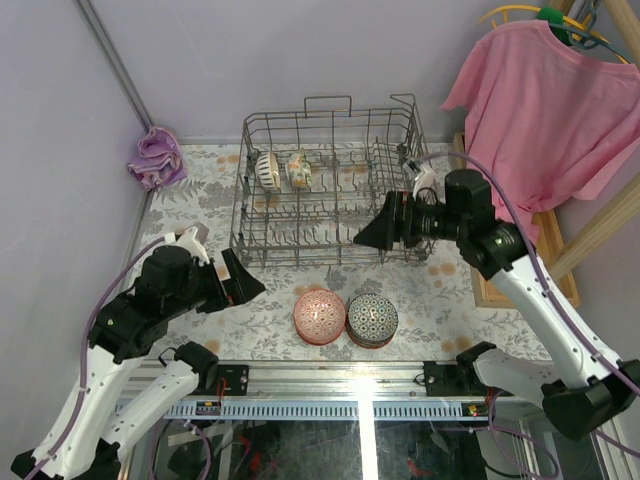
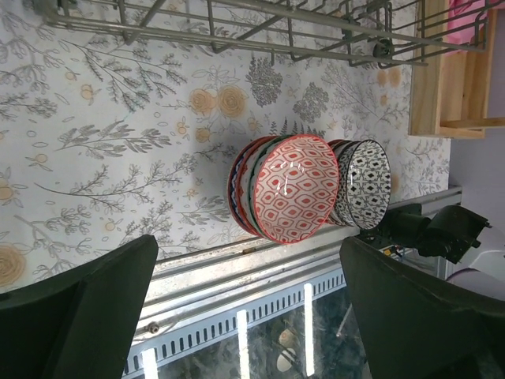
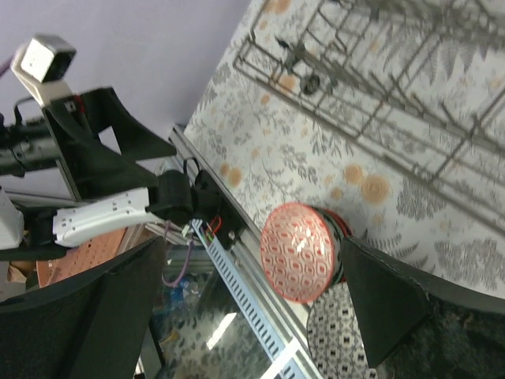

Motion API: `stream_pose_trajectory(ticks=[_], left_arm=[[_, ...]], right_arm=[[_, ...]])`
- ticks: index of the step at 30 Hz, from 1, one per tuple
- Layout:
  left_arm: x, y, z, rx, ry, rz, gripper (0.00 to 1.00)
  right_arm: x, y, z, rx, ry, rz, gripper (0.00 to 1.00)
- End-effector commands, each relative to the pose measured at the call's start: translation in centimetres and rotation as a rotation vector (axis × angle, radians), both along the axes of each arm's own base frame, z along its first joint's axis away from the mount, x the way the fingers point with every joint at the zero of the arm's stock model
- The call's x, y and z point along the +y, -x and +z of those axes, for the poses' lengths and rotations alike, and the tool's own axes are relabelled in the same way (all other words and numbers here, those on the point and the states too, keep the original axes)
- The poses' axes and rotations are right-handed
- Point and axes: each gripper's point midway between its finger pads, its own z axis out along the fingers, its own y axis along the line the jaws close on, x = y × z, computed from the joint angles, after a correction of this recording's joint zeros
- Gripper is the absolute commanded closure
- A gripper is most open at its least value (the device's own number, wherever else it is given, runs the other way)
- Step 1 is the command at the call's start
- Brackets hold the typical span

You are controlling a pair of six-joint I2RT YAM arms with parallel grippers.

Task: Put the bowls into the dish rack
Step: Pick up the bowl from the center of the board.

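Note:
The grey wire dish rack [image 1: 330,185] stands at the back of the flowered table, with two bowls [image 1: 267,168] [image 1: 298,170] on edge in its far left corner. In front of it sit two stacks of bowls: a red-pink patterned one [image 1: 319,315] [image 2: 296,187] [image 3: 298,253] and a dark black-and-white one [image 1: 372,319] [image 2: 364,181] [image 3: 339,335]. My left gripper [image 1: 252,284] [image 2: 248,316] hovers open, left of the red stack, holding nothing. Open and empty too, my right gripper [image 1: 364,237] [image 3: 252,308] hangs at the rack's front right, behind the stacks.
A purple cloth [image 1: 157,157] lies at the back left corner. A pink shirt [image 1: 545,110] hangs on a wooden frame [image 1: 600,230] at the right, and a wooden box [image 2: 442,79] borders the table there. A metal rail [image 1: 350,380] runs along the near edge.

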Motion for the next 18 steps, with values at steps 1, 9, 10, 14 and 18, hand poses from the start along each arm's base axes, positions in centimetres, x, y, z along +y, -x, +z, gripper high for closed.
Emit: stream_pose_trajectory(ticks=[1,9,10,14,18], left_arm=[[-2.5,0.2,0.3,-0.009,0.121,-0.087,0.00],[-3.1,0.4,-1.4,0.034,0.140,-0.109,0.00],[-3.3,0.5,-1.6,0.042,0.144,-0.114,0.00],[-3.7,0.4,-2.5,0.057,0.154,-0.128,0.00],[-4.2,0.4,-3.7,0.078,0.170,-0.138,0.00]], right_arm=[[-0.6,2.8,-2.2,0.102,-0.039,0.013,0.01],[-1.8,5.8,-7.0,0.179,0.005,0.032,0.00],[-2.1,5.9,-7.8,0.197,0.029,0.025,0.01],[-3.2,6.7,-9.8,0.228,0.111,0.019,0.00],[-4.5,7.0,-11.6,0.211,0.199,0.002,0.00]])
